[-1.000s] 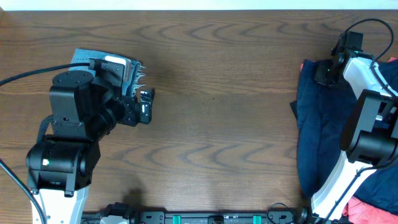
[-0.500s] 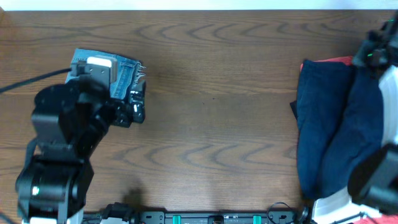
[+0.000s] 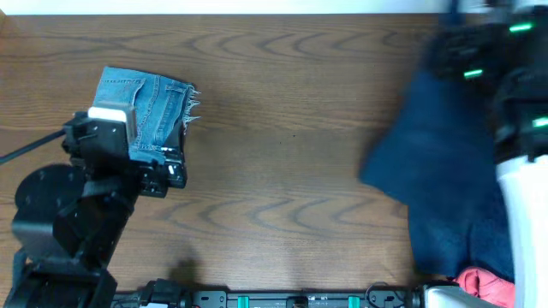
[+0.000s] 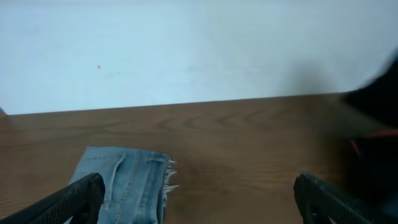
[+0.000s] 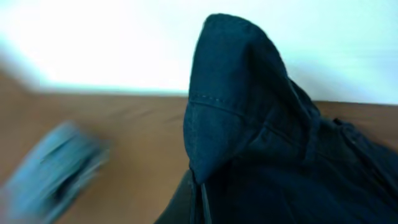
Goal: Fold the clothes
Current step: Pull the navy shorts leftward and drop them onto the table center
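Overhead view
- Task's thing near the left arm: a folded pair of light-blue denim shorts [image 3: 145,103] lies on the brown wooden table [image 3: 291,162], at its far left, with the frayed hem pointing right.
- Place relative to pincer: the black left pincer [image 3: 171,167] is at the near right corner of the shorts. The arm's white-topped wrist block overlaps the shorts' near edge.
- Left pincer state: cannot tell from above, because the fingers merge into the black body.
- Second garment: a large dark navy cloth [image 3: 437,171] covers the right side of the table, with a blurred point reaching toward the middle.
- Right arm [image 3: 514,51]: a blur at the far right corner, above the navy cloth, with green lights on it.
- Other cloth: a red-pink piece [image 3: 479,282] peeks out at the near right edge.

Left wrist view
- Pincer: spread wide and holding nothing, with one black fingertip [image 4: 78,199] low at the left and the other low at the right.
- Shorts: they lie flat on the table ahead, just past the left fingertip and apart from it. A stitched pocket and the frayed edge show.
- Beyond: a plain pale wall [image 4: 186,50], and a dark blur at the right.

Right wrist view
- Navy cloth: it is bunched into a tall seamed peak that fills the centre and right of the frame, close to the lens.
- Right pincer: its fingers are lost in the dark cloth, but it is closed and pinches the cloth.
- Shorts: a pale-blue smear low at the left, well apart from the navy cloth.
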